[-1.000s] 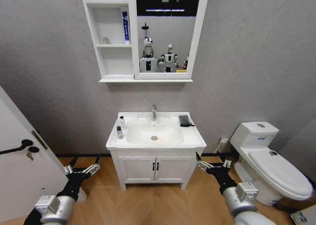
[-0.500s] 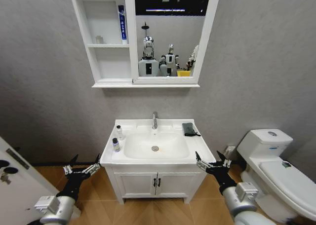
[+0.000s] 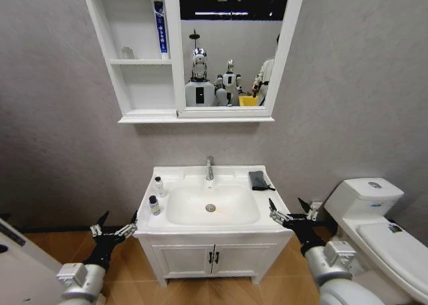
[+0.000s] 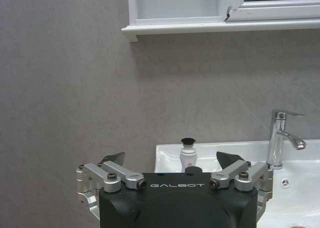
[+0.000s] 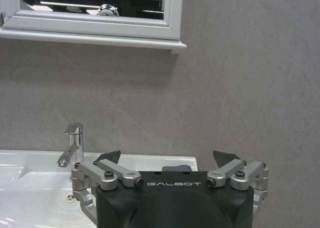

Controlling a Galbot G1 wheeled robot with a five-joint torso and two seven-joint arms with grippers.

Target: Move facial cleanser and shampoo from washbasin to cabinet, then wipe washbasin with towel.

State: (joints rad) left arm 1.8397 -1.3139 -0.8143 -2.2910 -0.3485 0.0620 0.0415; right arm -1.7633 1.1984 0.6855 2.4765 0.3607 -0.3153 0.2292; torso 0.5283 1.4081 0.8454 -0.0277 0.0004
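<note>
- Black-and-silver grippers come nearest: the left gripper (image 3: pixel 115 230) hangs low beside the basin's left front corner, the right gripper (image 3: pixel 294 215) by its right front corner, both with jaws spread wide and empty.
- On the white ceramic washbasin (image 3: pixel 210 226), two small bottles stand at the left rim: a dark-capped one (image 3: pixel 154 205) in front, a white one (image 3: pixel 159 186) behind. Both look light, rigid and smooth, likely slippery on wet ceramic; a grip across the body below the cap seems safest.
- The dark towel (image 3: pixel 259 180) lies folded on the right rim; soft and limp, best pinched from above.
- The cabinet (image 3: pixel 140 51) hangs on the wall above, its shelves open.
- The left wrist view shows a bottle (image 4: pixel 188 155) side-on, neck and cap clear; the head view gives the overall layout.
</note>
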